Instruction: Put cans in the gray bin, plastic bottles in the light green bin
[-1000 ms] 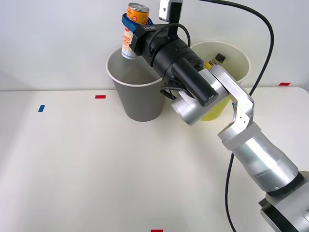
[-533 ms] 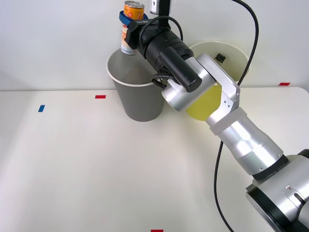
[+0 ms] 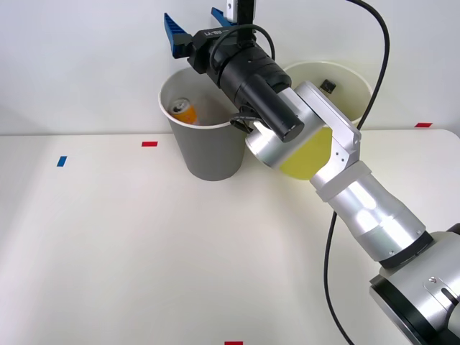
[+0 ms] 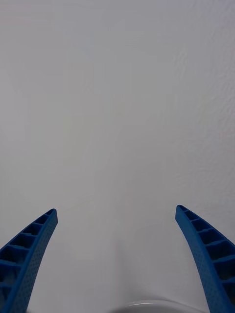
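My right gripper (image 3: 191, 17) hangs open above the gray bin (image 3: 208, 152), with nothing between its blue fingers (image 3: 171, 29). A can (image 3: 182, 108), orange-topped with a silver end, shows tilted inside the gray bin by its near left rim. To the right stands the light green bin (image 3: 307, 155), partly hidden behind my forearm. A small black piece (image 3: 328, 86), seemingly a plastic bottle's cap, shows inside it by the far wall. In the right wrist view the open gripper (image 4: 116, 211) faces the plain white wall, and a sliver of a bin rim (image 4: 142, 305) shows between the fingers.
Both bins stand at the back of the white table, close to the wall. Red tape marks (image 3: 149, 144) (image 3: 423, 125) (image 3: 233, 343) and a blue one (image 3: 62, 161) lie on the table. A black cable (image 3: 377, 65) loops over the light green bin.
The gripper, which held the can above the gray bin, has opened. The can has dropped into the gray bin.
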Robot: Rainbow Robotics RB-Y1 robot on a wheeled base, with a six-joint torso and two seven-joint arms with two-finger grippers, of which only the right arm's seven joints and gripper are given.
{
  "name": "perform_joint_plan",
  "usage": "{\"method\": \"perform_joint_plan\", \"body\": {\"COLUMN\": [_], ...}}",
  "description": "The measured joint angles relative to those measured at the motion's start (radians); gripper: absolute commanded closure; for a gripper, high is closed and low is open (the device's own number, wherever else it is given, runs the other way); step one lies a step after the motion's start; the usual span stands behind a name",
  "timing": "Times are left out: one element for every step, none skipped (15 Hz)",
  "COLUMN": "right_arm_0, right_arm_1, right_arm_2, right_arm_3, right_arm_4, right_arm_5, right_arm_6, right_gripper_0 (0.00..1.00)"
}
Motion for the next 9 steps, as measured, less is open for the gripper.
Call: {"method": "perform_joint_plan", "body": {"right_arm_0": [0.015,0.034,0.055,0.078,0.105,0.139,0.174,0.216,0.253], "right_arm_1": [-0.007,-0.016,-0.024,-0.032,-0.039,-0.048,-0.056,-0.063,-0.069], "right_arm_2": [0.000,0.000,-0.002,-0.008,-0.018,-0.029,-0.041,-0.052,-0.063], "right_arm_3": [0.000,0.000,0.000,-0.002,-0.004,-0.012,-0.029,-0.058,-0.096], "right_arm_4": [0.003,0.007,0.011,0.013,0.015,0.016,0.017,0.017,0.017], "right_arm_5": [-0.047,-0.093,-0.139,-0.201,-0.257,-0.304,-0.333,-0.351,-0.361], "right_arm_6": [0.000,0.000,0.000,0.002,0.004,0.005,0.007,0.010,0.014], "right_gripper_0": [0.00,0.00,0.00,0.00,0.00,0.00,0.00,0.00,0.00]}}
